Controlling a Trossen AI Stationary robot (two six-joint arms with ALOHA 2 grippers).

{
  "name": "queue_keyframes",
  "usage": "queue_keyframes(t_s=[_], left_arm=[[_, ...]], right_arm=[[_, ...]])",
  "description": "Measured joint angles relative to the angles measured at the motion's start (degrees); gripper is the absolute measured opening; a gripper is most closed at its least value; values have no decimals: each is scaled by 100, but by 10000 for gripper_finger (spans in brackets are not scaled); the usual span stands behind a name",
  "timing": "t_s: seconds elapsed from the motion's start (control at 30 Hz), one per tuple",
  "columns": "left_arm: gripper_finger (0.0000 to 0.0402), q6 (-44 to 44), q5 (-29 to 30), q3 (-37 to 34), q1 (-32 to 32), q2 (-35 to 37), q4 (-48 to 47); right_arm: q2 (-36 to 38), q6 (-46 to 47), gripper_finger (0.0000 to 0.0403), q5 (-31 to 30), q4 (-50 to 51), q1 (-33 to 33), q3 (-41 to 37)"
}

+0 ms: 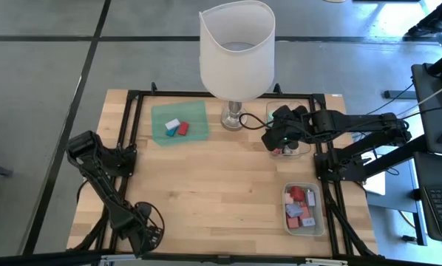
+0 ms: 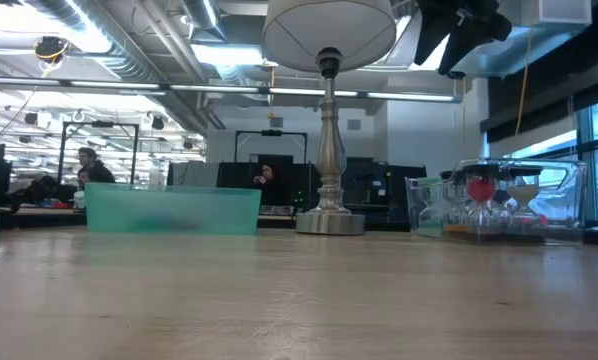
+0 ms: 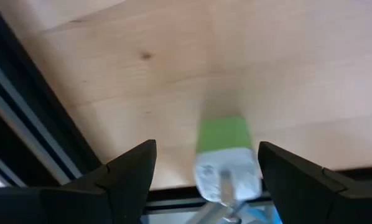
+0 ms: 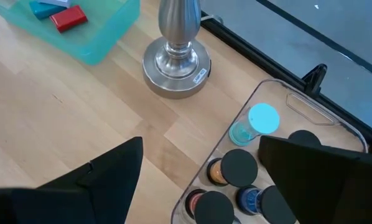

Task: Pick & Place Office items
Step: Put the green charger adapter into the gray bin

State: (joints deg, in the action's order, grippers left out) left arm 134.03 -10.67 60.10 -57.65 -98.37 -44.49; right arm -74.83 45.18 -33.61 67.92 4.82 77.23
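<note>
we see the right gripper positioned above the clear plastic tray of cylinders at the far right of the light wooden table, just beside the metal lamp base of the white-shaded lamp; its fingers stand apart and hold nothing

in that tray we observe several short dark-capped cylinders standing upright together with one teal cylinder

the translucent green tray at the far side of the table, left of the lamp, contains a red block, a blue block and a white block, lying close together

a second clear tray at the near right holds a cluster of red, pink, lavender and white eraser-like blocks

the left gripper rests at the near left corner of the table, folded back, fingers partly open and empty
</note>
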Motion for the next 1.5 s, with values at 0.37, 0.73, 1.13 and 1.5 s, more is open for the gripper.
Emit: queue_keyframes(t_s=[0.37,0.73,1.13,1.5], left_arm=[[278,82,-81,-107,4,0,298],[260,139,-90,-112,0,-206,701],[150,113,131,-103,4,-513,1250],[150,-1244,2831,-114,408,90,1268]], right_arm=[[0,-146,324,-2,0,-73,0],[0,-277,324,-47,1,-251,0],[0,-392,324,-45,-5,-254,-2],[0,-414,324,738,-360,-223,-2]])
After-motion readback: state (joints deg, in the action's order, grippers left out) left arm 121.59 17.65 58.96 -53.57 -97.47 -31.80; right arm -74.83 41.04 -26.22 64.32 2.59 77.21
